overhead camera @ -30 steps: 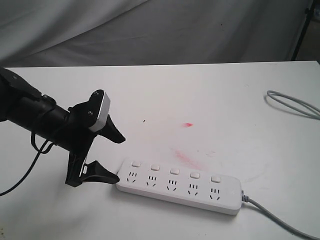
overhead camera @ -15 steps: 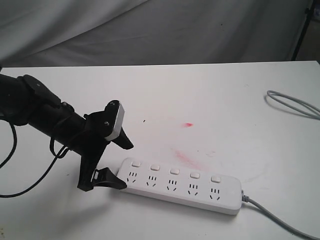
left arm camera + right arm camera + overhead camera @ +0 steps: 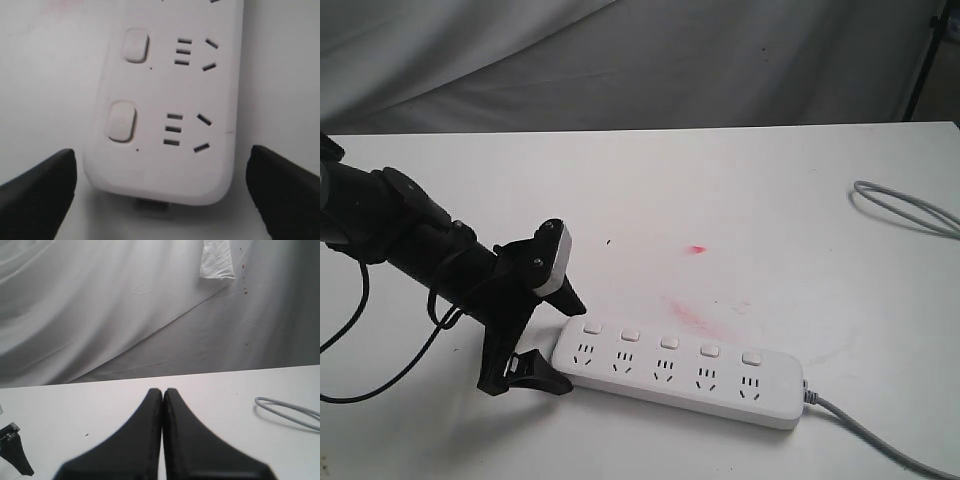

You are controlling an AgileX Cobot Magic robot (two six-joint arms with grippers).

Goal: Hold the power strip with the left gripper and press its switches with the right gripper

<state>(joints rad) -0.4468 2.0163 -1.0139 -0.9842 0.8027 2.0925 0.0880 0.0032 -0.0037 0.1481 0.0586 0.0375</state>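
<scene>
Left wrist view: left gripper wide open astride the left end of the power strip, so close squarely on its sides, clear of the end switch; right gripper pinched shut.

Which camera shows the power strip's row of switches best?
The exterior view: all five switches on the power strip show in one row. The left wrist view shows only two, close up, ahead of the open left gripper. The right wrist view shows none.
</scene>
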